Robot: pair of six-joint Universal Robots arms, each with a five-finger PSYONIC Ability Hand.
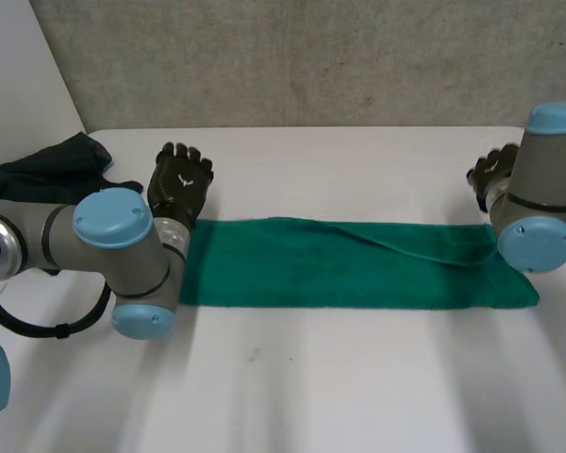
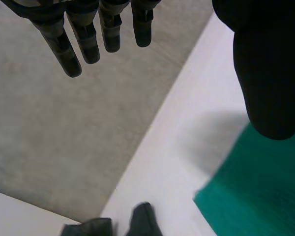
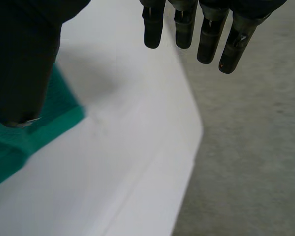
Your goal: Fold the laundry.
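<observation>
A green towel [image 1: 349, 264] lies folded into a long strip across the middle of the white table [image 1: 311, 387]. My left hand [image 1: 179, 184] hovers just past the towel's left end, fingers straight and empty. In the left wrist view its fingers [image 2: 88, 34] spread apart from the thumb [image 2: 268, 69], with a towel corner [image 2: 255, 196] under the thumb side. My right hand [image 1: 491, 175] sits beyond the towel's right end, partly behind its arm. The right wrist view shows straight fingers [image 3: 206, 29], the thumb [image 3: 24, 59] and a green corner [image 3: 44, 123] beneath the thumb.
A dark garment [image 1: 52, 165] is heaped at the table's far left, and a piece of it [image 2: 113, 223] appears in the left wrist view. The table's far edge [image 3: 187, 147] runs close beneath my right fingers, with grey floor beyond.
</observation>
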